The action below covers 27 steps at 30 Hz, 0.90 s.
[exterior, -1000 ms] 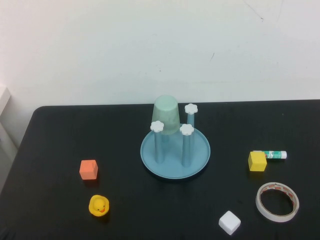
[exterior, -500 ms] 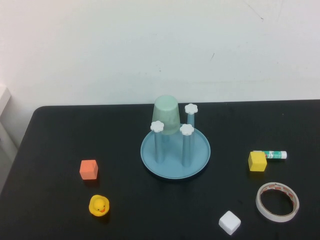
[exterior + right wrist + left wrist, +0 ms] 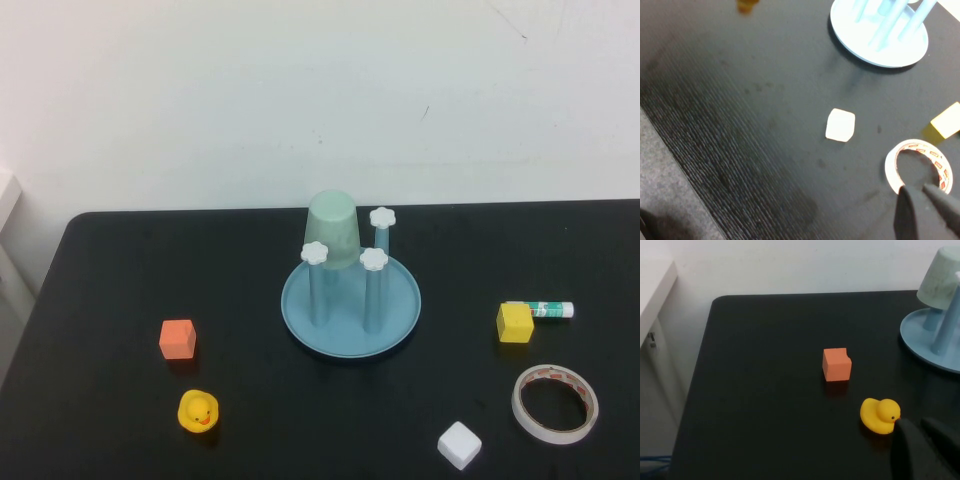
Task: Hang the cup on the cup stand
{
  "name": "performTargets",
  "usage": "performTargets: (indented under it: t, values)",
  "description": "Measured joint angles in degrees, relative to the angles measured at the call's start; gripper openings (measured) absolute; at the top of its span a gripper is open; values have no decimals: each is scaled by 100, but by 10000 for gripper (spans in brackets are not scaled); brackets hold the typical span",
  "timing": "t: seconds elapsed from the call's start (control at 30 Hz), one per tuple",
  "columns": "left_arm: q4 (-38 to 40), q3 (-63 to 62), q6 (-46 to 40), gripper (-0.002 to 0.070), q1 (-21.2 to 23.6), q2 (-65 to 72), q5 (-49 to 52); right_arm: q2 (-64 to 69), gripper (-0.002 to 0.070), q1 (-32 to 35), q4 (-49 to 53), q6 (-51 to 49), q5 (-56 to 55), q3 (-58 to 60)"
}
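The pale mint-green cup [image 3: 333, 228] sits upside down over the back-left post of the cup stand [image 3: 345, 335], a light-blue dish with blue posts and white flower caps. The left wrist view catches the cup [image 3: 941, 277] and the stand's rim [image 3: 920, 337] at its edge. Neither arm appears in the high view. My left gripper [image 3: 916, 422] is shut with nothing in it, held high, well short of the yellow duck [image 3: 880, 415]. My right gripper [image 3: 918, 189] is shut and empty high in front of the tape roll [image 3: 891, 167], away from the stand [image 3: 875, 47].
On the black table lie an orange cube [image 3: 177, 338], the yellow duck [image 3: 198, 411], a white cube [image 3: 459, 445], the tape roll [image 3: 518, 400], a yellow cube [image 3: 514, 323] and a glue stick [image 3: 548, 310]. A white wall stands behind the table.
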State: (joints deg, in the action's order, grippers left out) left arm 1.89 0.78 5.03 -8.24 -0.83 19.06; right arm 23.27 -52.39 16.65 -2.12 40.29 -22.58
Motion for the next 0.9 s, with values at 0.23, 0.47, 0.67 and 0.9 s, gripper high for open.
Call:
performTargets:
  t: [0.23, 0.47, 0.67, 0.9]
  values:
    - [-13, 0, -455, 0, 0, 0, 0, 0, 0, 0, 0, 0, 0, 0]
    - [-13, 0, -503, 0, 0, 0, 0, 0, 0, 0, 0, 0, 0, 0]
    - [-13, 0, -503, 0, 0, 0, 0, 0, 0, 0, 0, 0, 0, 0]
    - [-13, 0, -503, -1, 0, 0, 0, -150, 0, 91, 95, 12, -12, 0]
